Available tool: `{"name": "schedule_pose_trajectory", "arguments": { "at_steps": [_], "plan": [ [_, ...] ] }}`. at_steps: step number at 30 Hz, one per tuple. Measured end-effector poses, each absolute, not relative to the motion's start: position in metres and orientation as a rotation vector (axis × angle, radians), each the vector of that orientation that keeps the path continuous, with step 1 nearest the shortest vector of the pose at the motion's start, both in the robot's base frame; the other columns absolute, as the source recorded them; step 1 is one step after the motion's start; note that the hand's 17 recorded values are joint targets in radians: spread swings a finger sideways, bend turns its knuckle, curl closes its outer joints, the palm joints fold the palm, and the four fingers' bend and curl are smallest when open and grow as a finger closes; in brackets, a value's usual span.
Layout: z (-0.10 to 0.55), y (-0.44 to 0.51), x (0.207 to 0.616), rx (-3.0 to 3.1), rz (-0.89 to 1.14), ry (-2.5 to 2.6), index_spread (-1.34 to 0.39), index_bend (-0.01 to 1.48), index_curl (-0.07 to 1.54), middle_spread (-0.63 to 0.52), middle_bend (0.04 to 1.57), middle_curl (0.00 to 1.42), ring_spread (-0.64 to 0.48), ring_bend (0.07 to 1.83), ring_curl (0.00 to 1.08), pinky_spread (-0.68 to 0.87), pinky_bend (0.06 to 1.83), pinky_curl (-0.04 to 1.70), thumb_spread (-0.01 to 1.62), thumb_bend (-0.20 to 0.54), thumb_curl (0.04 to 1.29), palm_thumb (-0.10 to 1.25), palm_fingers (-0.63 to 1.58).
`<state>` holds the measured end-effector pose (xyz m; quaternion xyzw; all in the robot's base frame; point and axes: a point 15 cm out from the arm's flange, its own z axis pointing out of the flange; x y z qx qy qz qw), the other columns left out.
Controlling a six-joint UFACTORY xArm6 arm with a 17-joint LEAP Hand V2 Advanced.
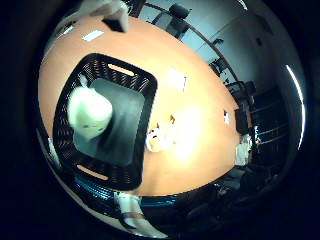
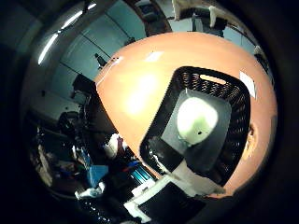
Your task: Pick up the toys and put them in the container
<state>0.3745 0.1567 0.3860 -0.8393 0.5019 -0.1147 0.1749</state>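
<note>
A black slatted basket (image 1: 64,112) stands on the orange table (image 1: 200,125), below my palm. Inside it, on its dark floor, lies a round white toy (image 1: 90,112), also visible in the thumb side view as the white toy (image 2: 197,120). A small white and orange toy (image 1: 159,137) lies on the table just outside the basket's long wall. My right hand (image 2: 187,179) hovers above the basket with its fingers (image 1: 112,12) spread out at the picture edges. It is open, and nothing sits between the fingers.
White paper sheets (image 1: 176,79) lie on the table beyond the basket. Black office chairs (image 1: 177,12) stand along the table's far edge. Off the table's near edge there is cluttered furniture (image 2: 98,172).
</note>
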Motion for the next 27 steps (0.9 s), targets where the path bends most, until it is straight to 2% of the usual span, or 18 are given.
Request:
{"name": "schedule_pose_trajectory", "arguments": {
  "at_steps": [5, 12, 18, 27],
  "plan": [
    [0.395, 0.155, 0.372, -2.400, -0.327, 1.408, -0.47, 0.18, 0.37, -0.07, 0.36, 0.33, 0.09, 0.59, 0.27, 0.49, 0.63, 0.53, 1.00, -0.029, 0.31, 0.48, 0.17],
    [0.413, 0.122, 0.366, -2.464, -0.318, 1.454, -0.45, 0.18, 0.34, -0.06, 0.32, 0.32, 0.11, 0.53, 0.23, 0.48, 0.50, 0.43, 0.99, -0.027, 0.30, 0.48, 0.20],
    [0.435, 0.047, 0.361, -2.549, -0.390, 1.595, -0.43, 0.17, 0.32, -0.06, 0.29, 0.33, 0.13, 0.46, 0.21, 0.46, 0.44, 0.37, 0.99, -0.027, 0.30, 0.48, 0.21],
    [0.427, -0.056, 0.361, -2.583, -0.421, 1.776, -0.42, 0.16, 0.29, -0.05, 0.26, 0.33, 0.14, 0.41, 0.20, 0.44, 0.40, 0.32, 1.00, -0.026, 0.29, 0.49, 0.22]
  ]
}}
